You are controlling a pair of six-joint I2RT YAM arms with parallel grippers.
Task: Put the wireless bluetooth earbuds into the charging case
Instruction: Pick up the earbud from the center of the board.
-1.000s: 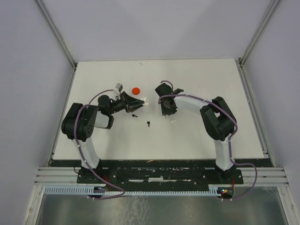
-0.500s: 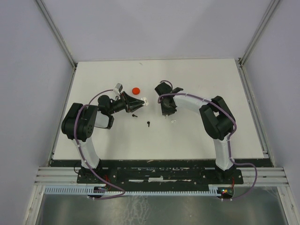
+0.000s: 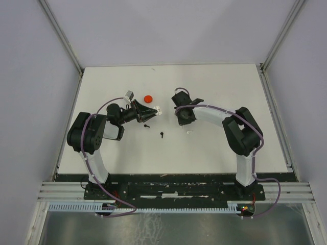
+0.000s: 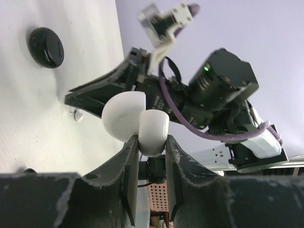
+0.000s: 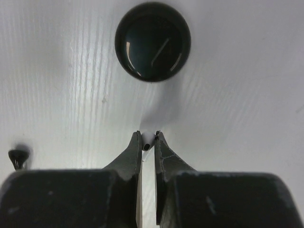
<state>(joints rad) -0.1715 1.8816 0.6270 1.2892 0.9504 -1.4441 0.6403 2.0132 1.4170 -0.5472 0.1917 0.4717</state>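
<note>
Charging case (image 4: 124, 114), white and hinged open, is clenched between the left end effector's (image 4: 151, 142) fingers, apparently presented for loading. Right end effector (image 5: 148, 137) pinches a white earbud (image 5: 147, 144) at its tips, low over the surface (image 5: 247, 118); a black disc (image 5: 152, 42) lies just ahead.

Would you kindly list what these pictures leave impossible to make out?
Black disc: top view, lost against the black right arm.
White case in the left pincer: left wrist view, its inside faces away.
White piece in the right pincer: right wrist view, too small to identify.
Black earbud: right wrist view, blurred in shadow.
</note>
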